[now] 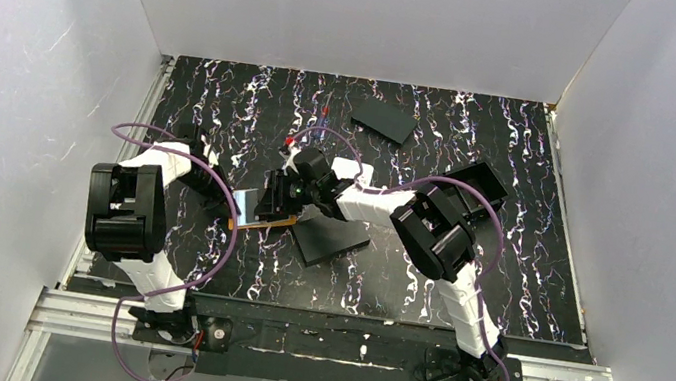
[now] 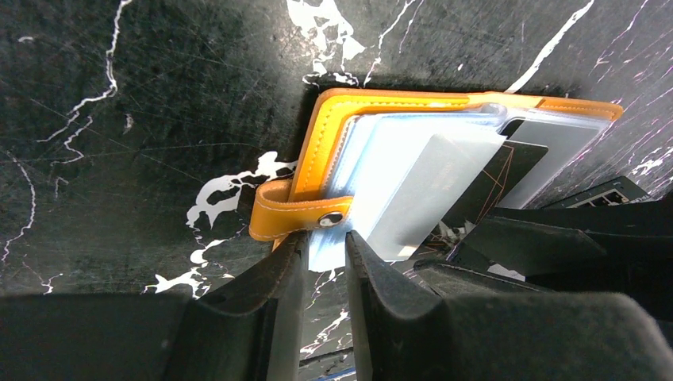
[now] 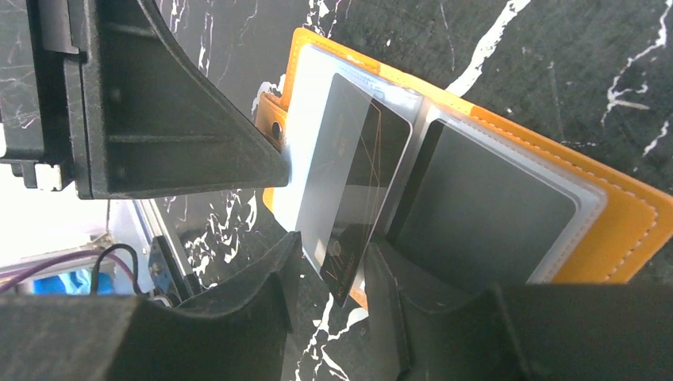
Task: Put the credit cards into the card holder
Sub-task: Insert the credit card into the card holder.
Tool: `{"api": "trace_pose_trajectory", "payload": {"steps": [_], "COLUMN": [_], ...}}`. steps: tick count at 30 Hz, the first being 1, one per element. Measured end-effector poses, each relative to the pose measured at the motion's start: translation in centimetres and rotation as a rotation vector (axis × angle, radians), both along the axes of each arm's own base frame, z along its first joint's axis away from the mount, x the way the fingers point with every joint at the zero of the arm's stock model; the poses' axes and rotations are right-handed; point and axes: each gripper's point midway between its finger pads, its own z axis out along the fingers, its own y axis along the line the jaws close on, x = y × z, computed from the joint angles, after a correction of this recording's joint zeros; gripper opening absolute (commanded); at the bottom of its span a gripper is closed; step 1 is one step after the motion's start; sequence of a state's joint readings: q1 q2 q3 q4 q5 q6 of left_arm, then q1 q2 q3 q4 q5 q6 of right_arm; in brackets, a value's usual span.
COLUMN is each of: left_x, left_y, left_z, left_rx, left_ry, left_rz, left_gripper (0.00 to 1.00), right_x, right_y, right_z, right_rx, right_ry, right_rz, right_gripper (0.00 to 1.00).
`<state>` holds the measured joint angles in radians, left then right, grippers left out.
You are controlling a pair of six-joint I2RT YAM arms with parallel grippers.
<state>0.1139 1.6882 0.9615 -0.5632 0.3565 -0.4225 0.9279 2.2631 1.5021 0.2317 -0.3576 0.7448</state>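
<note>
Card holder (image 2: 313, 159) lies open mid-worktop (image 2: 159, 119), my left claw (image 2: 325, 242) part open around its pale sleeve edge by the clasp tab. My right claw (image 3: 329, 250) has fingers apart, w/ the tail of a dark card (image 3: 349, 159) between them, abt halfway into a sleeve. Second card (image 3: 484, 214) sits fully in the next sleeve, so I judge 1 done, 1 nearly; no legible txt, just thin orange lines.

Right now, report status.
Left fingers parted around card holder edge. Right fingers parted around dark card, partly inserted. Nothing blocking in view.
</note>
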Motion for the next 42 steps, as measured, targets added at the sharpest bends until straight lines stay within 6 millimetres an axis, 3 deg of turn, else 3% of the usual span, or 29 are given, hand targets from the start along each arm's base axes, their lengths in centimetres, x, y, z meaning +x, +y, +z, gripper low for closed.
{"api": "trace_pose_trajectory", "payload": {"steps": [21,32,42], "left_x": [-0.3,-0.3,-0.3], "left_y": [-0.3,-0.8,-1.3], "left_z": [-0.3,-0.3,-0.3], "left_rx": [-0.020,-0.048,-0.081], "left_ry": [0.017,0.022,0.026], "left_rz": [-0.004,-0.006,-0.012], "left_gripper": [0.22,0.20,0.20], "right_x": [0.6,1.1,2.8], "right_y": [-1.5,-2.2,-4.2], "right_z": [0.3,0.4,0.2], "right_rx": [-0.154,-0.185,-0.250], "right_ry": [-0.097,-0.133,-0.155], "right_rz": [0.114,0.138,0.123], "right_gripper": [0.56,0.58,0.57]}}
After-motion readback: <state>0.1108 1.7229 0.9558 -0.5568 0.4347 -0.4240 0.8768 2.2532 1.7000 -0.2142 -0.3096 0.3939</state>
